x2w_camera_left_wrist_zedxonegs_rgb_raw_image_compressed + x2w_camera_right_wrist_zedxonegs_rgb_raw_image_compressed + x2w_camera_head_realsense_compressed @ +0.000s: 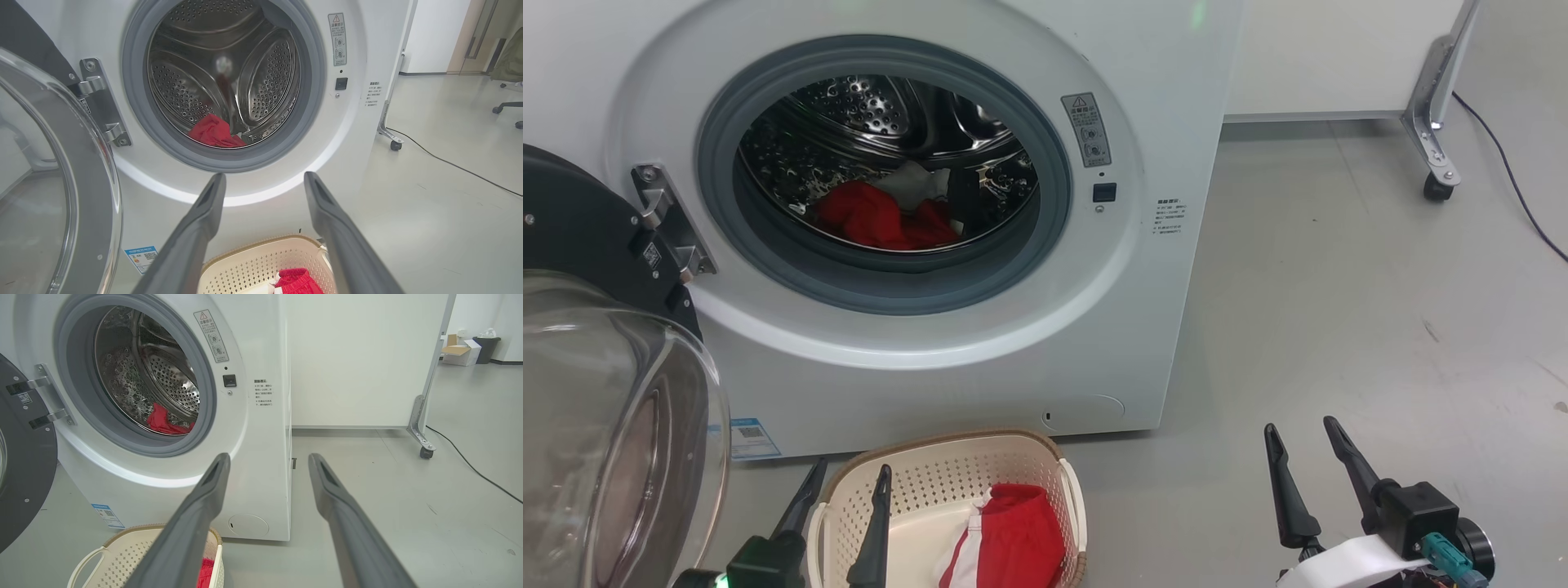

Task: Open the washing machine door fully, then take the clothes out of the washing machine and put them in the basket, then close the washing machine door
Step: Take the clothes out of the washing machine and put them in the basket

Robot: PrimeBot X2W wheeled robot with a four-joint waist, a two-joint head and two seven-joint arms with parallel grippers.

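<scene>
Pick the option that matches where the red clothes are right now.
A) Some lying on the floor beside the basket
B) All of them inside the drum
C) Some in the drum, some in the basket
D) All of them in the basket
C: red fabric lies at the bottom of the steel drum, and a red garment with white stripes sits in the cream basket.
</scene>
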